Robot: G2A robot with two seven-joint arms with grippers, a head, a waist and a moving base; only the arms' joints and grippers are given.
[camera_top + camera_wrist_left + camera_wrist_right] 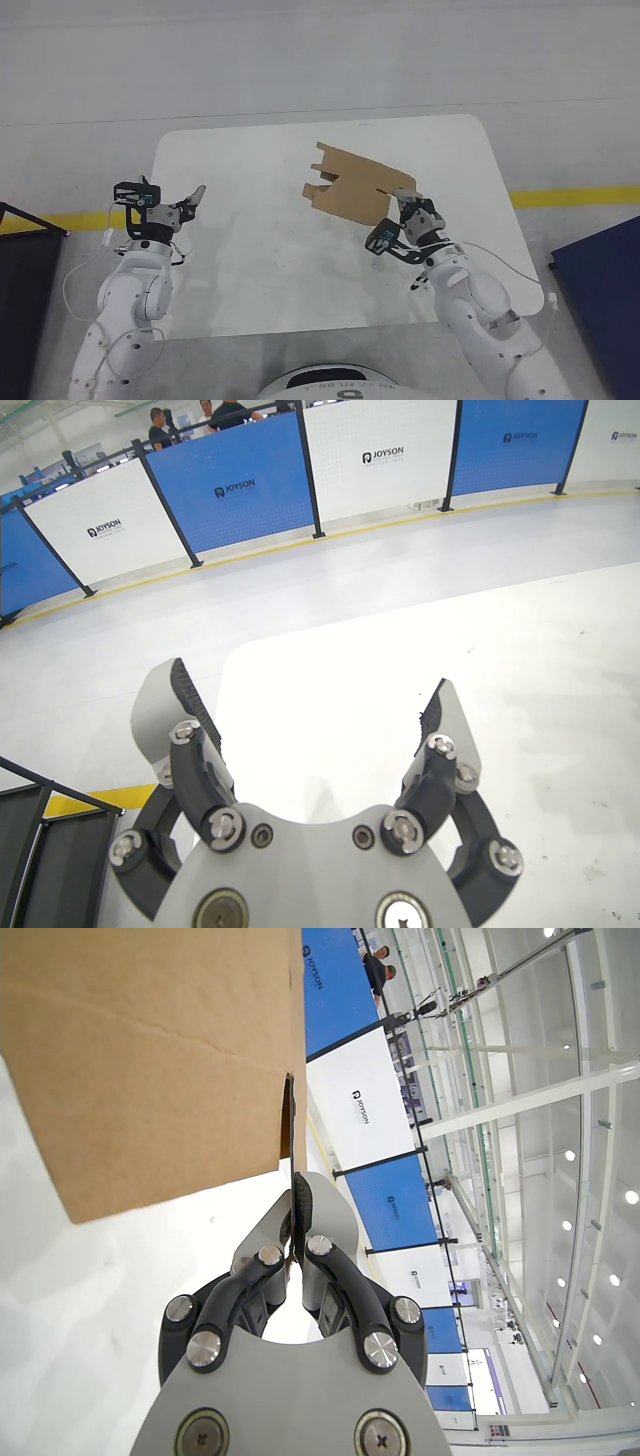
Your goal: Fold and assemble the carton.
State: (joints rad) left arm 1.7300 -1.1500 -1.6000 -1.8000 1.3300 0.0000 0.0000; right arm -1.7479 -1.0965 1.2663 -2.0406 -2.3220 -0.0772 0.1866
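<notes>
one brown, mostly flat carton (355,187) is over the right half of the white table (260,280), its near right edge pinched tight by the right gripper (298,1193). the left gripper (310,685) hangs over the table's left edge, well apart from the carton, spread wide and empty.

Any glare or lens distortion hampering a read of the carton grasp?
Top view: even light on carton and table. Left wrist view: glare whitens the table under the open left end effector; barriers bow. Right wrist view: beams curve; right end effector plainly pinches the carton.
</notes>
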